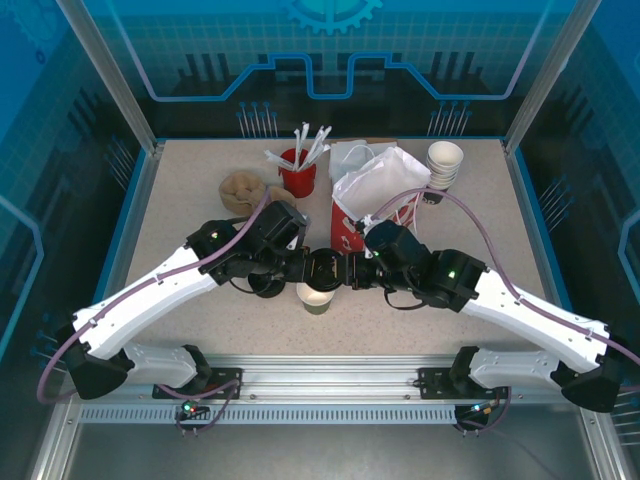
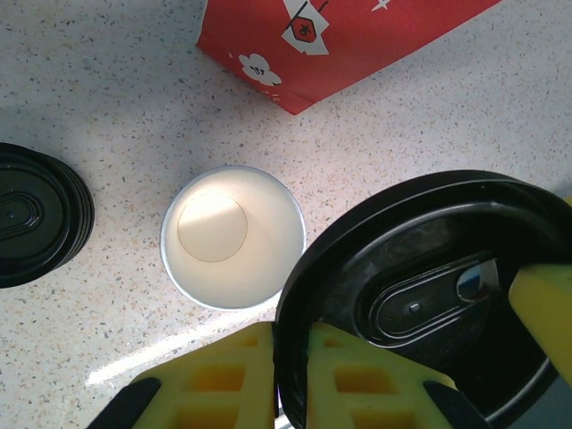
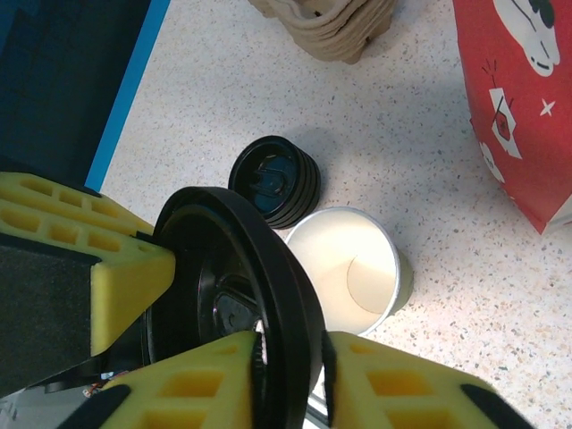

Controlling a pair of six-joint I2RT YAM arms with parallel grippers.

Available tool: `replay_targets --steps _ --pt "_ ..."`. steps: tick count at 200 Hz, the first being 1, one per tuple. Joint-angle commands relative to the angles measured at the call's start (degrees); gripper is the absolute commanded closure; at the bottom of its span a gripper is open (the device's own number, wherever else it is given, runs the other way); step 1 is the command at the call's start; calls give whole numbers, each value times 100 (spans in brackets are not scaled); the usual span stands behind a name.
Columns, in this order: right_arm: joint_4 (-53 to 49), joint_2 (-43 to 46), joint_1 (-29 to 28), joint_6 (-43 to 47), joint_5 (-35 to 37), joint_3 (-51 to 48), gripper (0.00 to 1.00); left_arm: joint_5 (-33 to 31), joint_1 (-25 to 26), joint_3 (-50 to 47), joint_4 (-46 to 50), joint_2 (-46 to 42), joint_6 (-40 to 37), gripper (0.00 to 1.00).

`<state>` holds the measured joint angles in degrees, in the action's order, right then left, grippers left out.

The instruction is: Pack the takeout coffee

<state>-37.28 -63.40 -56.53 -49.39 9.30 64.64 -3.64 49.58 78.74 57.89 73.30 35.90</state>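
The takeout coffee cup (image 1: pixel 315 297) stands upright on the table with no lid on, its inside white (image 2: pixel 232 237) and its wall dark (image 3: pixel 407 277). A round black lid (image 2: pixel 429 295) hangs just above and beside it (image 3: pixel 241 268). My left gripper (image 2: pixel 290 335) is shut on one side of the lid's rim. My right gripper (image 3: pixel 290 344) is closing on the opposite side of the rim. The two grippers meet over the cup (image 1: pixel 325 268). The red-and-white paper bag (image 1: pixel 375 200) stands open just behind.
A low stack of loose black lids (image 3: pixel 277 179) lies left of the cup. At the back are a brown pulp carrier (image 1: pixel 245 190), a red holder of white sticks (image 1: pixel 298 170) and a stack of lidless cups (image 1: pixel 445 162). The bag's red wall (image 2: pixel 340 36) is close.
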Motion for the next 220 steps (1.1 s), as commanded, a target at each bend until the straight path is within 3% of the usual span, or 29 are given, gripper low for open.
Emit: replay_targets --steps 1,35,58,88,131,149,191,220 --pt "-87 -15 88 21 -68 5 82 51 25 208 -105 3 -109 85" --pt "-243 52 166 -33 -78 -11 97 263 38 74 -477 -211 -272 78" --pt "-579 249 282 -109 -78 -30 100 150 232 107 -695 -465 -641 56" --pt "-1474 713 576 -254 -105 -29 100 -171 873 137 -1103 -807 -1403 39" --pt "-2688 1685 1621 -242 -1030 -202 100 -732 1596 -298 -2089 -1014 -3113 34" --pt "-3192 1960 2108 -129 -1461 -215 100 -664 1666 -664 -2763 -1014 -3892 34" --pt "-3968 2034 2976 523 -2568 -255 100 388 1661 -1661 -4389 -1205 -5782 34" --pt "-4015 1998 3181 750 -2929 -346 100 1082 1726 -2106 -4951 -1301 -6847 33"
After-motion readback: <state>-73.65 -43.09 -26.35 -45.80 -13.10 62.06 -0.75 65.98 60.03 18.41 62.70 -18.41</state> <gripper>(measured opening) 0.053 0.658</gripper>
